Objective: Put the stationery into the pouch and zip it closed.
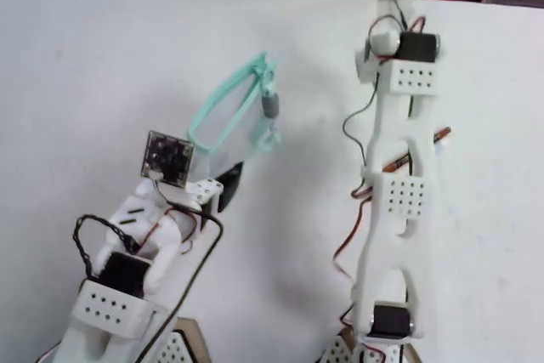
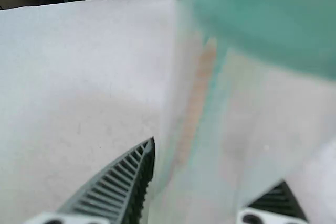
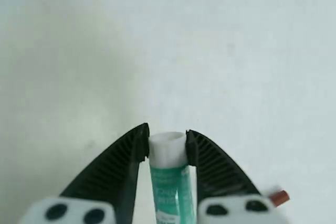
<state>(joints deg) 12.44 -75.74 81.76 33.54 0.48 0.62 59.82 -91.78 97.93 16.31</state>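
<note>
The pouch (image 1: 234, 112), clear with a teal zip edge, is found near the middle of the white table (image 1: 85, 57), with its mouth standing open and turned away from the left arm (image 1: 127, 269). A small grey piece (image 1: 270, 106) is seen at the far end of the zip edge; what it is cannot be told. The left gripper (image 2: 216, 166) is placed at the near corner of the pouch. Its jaws are set wide, one on each side of the clear film, and it cannot be told if the film is pressed by them. Through the film a blurred orange streak (image 2: 197, 98) is seen. The right arm (image 1: 399, 193) is stretched out along the right side of the table, far from the pouch. The right gripper (image 3: 167, 135) is narrowed on a tube (image 3: 168, 182), white at the top and green lower down. The tube is clamped between both fingers (image 3: 126, 156), and its white end is level with the fingertips over bare table. A brown pencil (image 1: 442, 133) lies on the table under the right arm, crossing it, and one end (image 3: 278, 198) is seen just beside the right gripper
</note>
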